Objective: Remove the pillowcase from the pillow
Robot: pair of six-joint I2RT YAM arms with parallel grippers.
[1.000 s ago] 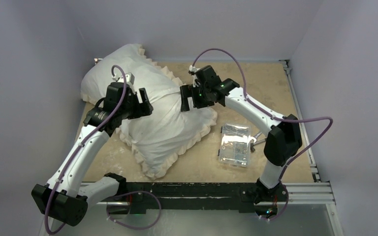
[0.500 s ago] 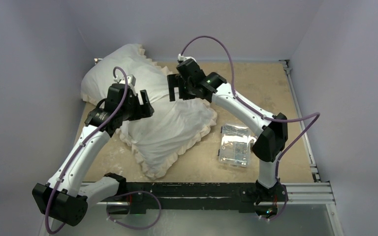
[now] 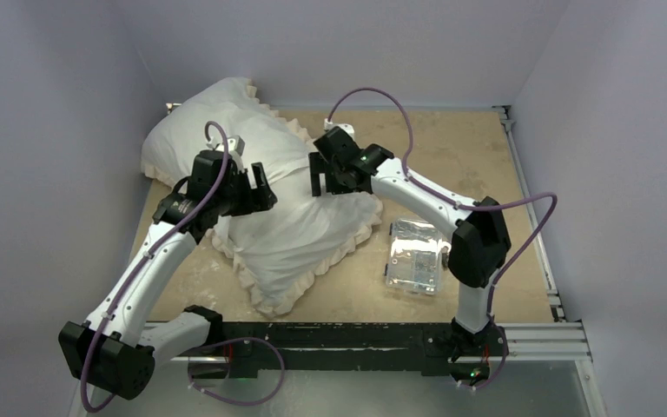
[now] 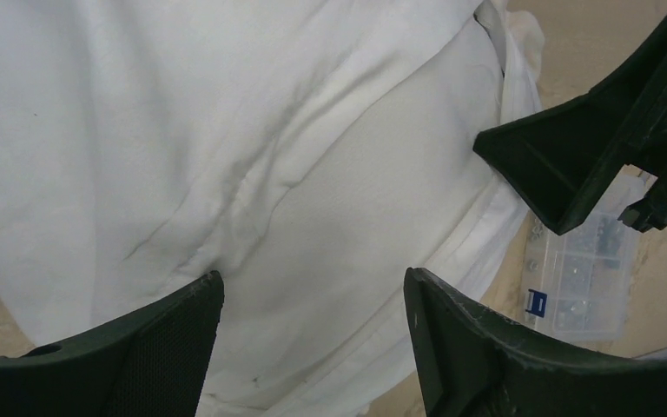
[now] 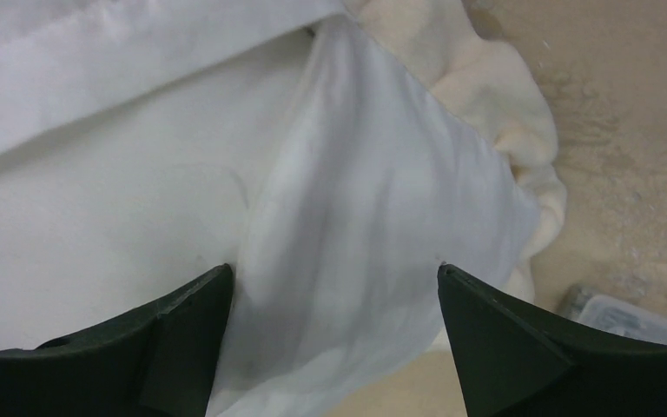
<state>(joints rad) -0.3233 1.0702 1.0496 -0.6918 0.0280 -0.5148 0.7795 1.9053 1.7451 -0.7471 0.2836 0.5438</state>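
Left gripper (image 3: 259, 188) and right gripper (image 3: 325, 186), both with jaws spread wide, hang just above the middle of the frilled pillowcase (image 3: 300, 234).

Robot laboratory test cell: plain lilac walls (image 3: 52, 130) enclose a worn beige counter (image 3: 452, 148); aluminium rail (image 3: 538, 333), lower frame, carries two bolted, cabled white arms (image 3: 152, 261).

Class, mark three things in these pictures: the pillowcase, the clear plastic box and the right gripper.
pillowcase (image 3: 300, 239), top external view, on its white back panel.
clear plastic box (image 3: 414, 254), top external view, middle of its lid.
right gripper (image 5: 333, 271), right wrist view, midway between its open fingertips.
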